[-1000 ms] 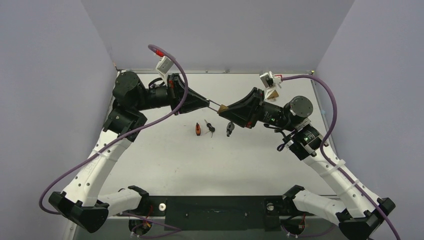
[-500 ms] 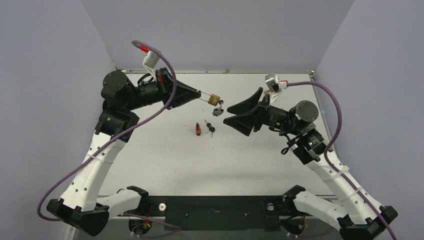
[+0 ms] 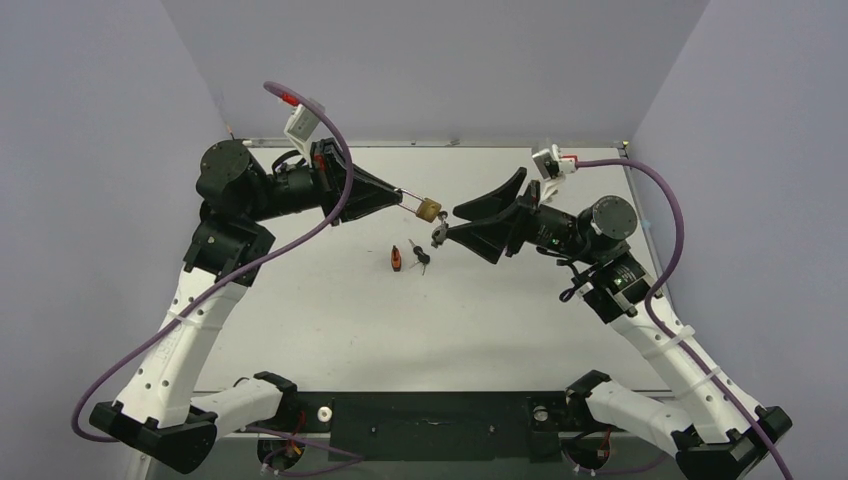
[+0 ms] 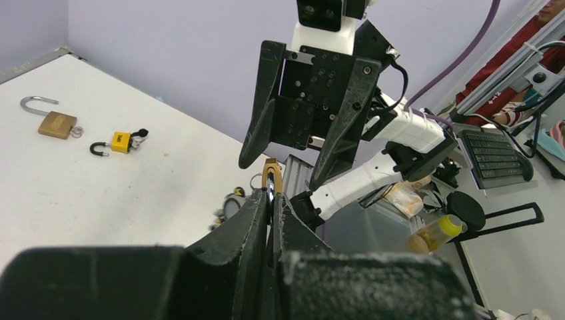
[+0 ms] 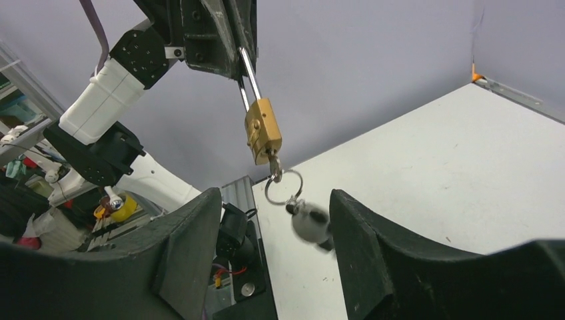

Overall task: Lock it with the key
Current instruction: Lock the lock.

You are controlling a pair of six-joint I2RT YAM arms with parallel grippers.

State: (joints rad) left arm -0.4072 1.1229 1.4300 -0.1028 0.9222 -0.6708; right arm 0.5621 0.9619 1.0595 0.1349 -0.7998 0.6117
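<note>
My left gripper (image 3: 400,195) is shut on the steel shackle (image 5: 246,80) of a brass padlock (image 3: 428,209) and holds it in the air over the table's middle. A key (image 5: 274,165) sits in the lock's bottom, with a ring (image 5: 283,187) and a black-and-white fob (image 5: 311,225) dangling from it. My right gripper (image 3: 452,225) is open, facing the padlock. The fob hangs between its fingers (image 5: 363,240), close to the right one. In the left wrist view the padlock (image 4: 271,175) shows edge-on just past the shut gripper (image 4: 273,200).
A red-handled key (image 3: 397,258) and a dark key bunch (image 3: 420,257) lie on the table below the padlock. In the left wrist view an open brass padlock (image 4: 53,120) and a small yellow padlock (image 4: 120,142) lie on the table. Grey walls enclose the table.
The left arm pulled back with the padlock and the right gripper opened and released it. The open right gripper has since barely moved, and the dangling fob is now between its fingers.
</note>
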